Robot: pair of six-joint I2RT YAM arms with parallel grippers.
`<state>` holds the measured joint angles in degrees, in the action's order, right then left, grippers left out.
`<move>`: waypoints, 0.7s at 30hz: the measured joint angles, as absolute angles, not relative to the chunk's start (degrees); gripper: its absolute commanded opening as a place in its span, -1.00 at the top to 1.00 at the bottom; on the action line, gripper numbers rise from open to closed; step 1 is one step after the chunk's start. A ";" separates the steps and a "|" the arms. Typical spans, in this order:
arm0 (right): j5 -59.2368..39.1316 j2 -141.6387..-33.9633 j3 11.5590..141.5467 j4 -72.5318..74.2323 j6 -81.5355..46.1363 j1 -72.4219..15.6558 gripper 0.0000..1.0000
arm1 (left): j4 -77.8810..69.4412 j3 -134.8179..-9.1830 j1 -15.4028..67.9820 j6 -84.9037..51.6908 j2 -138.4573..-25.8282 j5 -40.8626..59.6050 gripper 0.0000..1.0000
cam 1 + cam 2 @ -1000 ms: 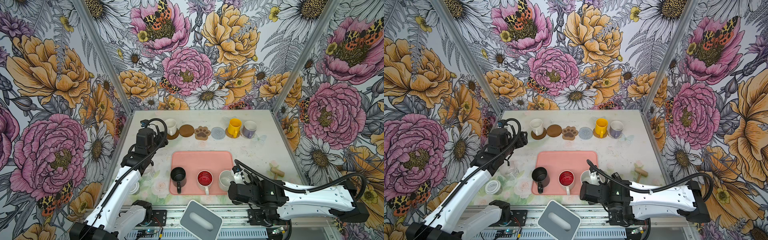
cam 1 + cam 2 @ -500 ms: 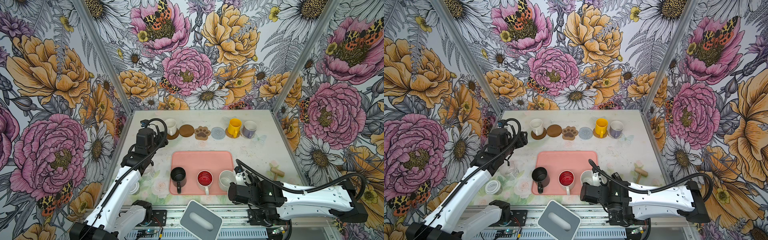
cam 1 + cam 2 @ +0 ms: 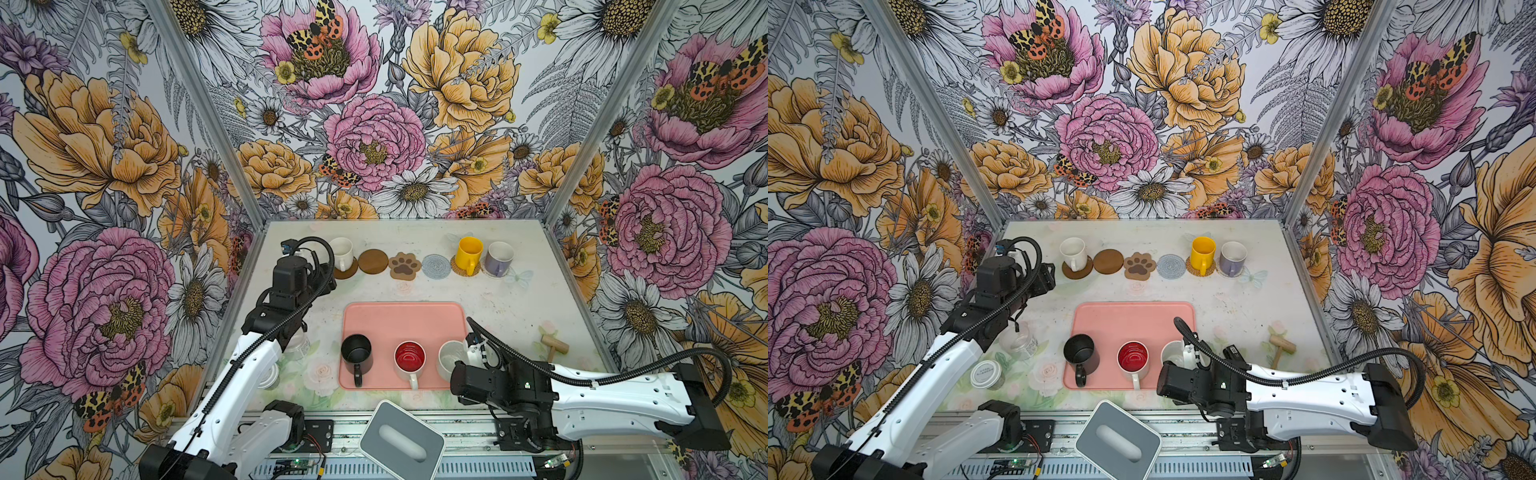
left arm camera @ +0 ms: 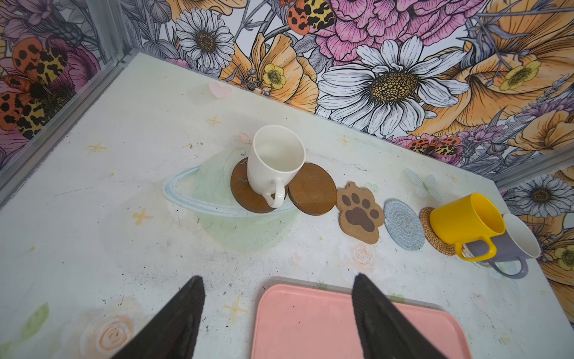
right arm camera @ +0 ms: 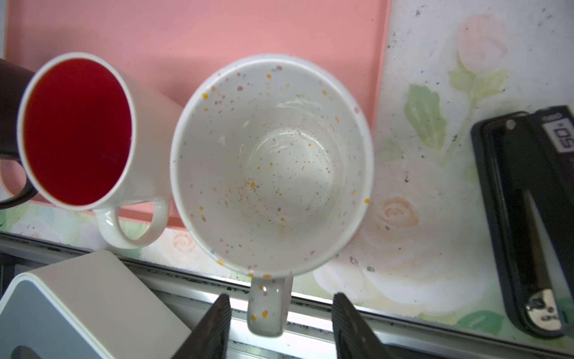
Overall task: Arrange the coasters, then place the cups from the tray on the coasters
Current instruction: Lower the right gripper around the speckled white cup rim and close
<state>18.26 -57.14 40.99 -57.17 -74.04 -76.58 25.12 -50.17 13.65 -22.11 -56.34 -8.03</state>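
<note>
1. Speckled cup (image 3: 451, 359) stands upright at the near right corner of the tray (image 3: 403, 324) in both top views. My right arm (image 3: 582, 395) lies low along the near edge of the desk (image 3: 498, 299), its wrist over that cup, so it is far the nearer. My left arm (image 3: 291, 286) is off by the left edge. The red-lined cup (image 3: 409, 358) stands just beside it and the black cup (image 3: 356, 353) beyond, along the tray's near edge. At the far edge the brown disc (image 3: 372, 261), paw coaster (image 3: 404, 266) and grey woven coaster (image 3: 435, 266) lie bare.
2. Left wrist view: my left fingers (image 4: 177, 320) are spread with nothing between them, above the desk by the tray's far left corner. The cream cup (image 4: 275, 161) sits ahead on its own brown coaster.
3. Right wrist view: the handle (image 5: 267, 310) points straight toward the desk's near edge and lies between my right fingers (image 5: 214, 329). They are spread, with a gap on each side, touching nothing. I judge that closing across the handle's width would take it. The red-lined cup's handle is close on one side and the grey-white box (image 5: 77, 310) is near that finger. A black stapler-like tool (image 5: 528, 217) lies well off the other side.
</note>
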 measured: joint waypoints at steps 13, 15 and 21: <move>14.13 -63.42 39.68 -51.33 -71.53 -72.77 -0.07 | 25.12 -50.17 13.65 -22.11 -56.36 -8.03 -0.53; 13.41 -64.86 39.68 -50.83 -71.05 -72.34 -0.04 | 25.12 -50.17 13.65 -22.11 -56.36 -8.03 -0.53; 12.05 -67.07 39.68 -50.24 -70.30 -71.16 0.20 | 25.12 -50.17 13.65 -22.09 -56.36 -8.03 -0.53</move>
